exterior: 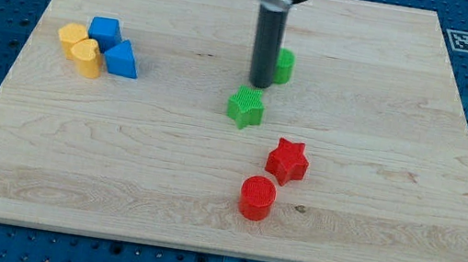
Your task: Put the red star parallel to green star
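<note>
The red star [287, 159] lies right of the board's middle, toward the view's bottom. The green star [245, 107] lies near the middle, up and to the left of the red star. My tip [260, 86] stands just above the green star's top edge, close to it, and beside a green round block [284, 66] that the rod partly hides. A red cylinder [256, 198] stands just below and left of the red star.
At the view's upper left sits a cluster: a blue cube [105, 32], a blue triangular block [121, 59], a yellow hexagonal block [72, 35] and a yellow rounded block [87, 58]. The wooden board [383, 255] lies on a blue perforated table.
</note>
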You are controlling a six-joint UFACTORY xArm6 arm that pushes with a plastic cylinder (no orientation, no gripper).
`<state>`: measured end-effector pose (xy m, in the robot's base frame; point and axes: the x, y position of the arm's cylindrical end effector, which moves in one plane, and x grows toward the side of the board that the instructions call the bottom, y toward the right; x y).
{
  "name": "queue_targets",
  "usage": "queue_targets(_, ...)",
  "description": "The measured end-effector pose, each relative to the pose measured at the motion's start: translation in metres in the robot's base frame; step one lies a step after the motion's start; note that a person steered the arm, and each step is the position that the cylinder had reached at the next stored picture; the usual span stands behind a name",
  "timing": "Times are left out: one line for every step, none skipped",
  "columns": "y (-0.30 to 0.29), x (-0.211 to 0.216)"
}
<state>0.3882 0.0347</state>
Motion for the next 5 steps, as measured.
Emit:
queue_targets(0.052, 0.003)
queue_targets(0.081, 0.032)
queue_targets(0.111, 0.078)
queue_targets(0.126, 0.129)
queue_targets(0.106, 0.184)
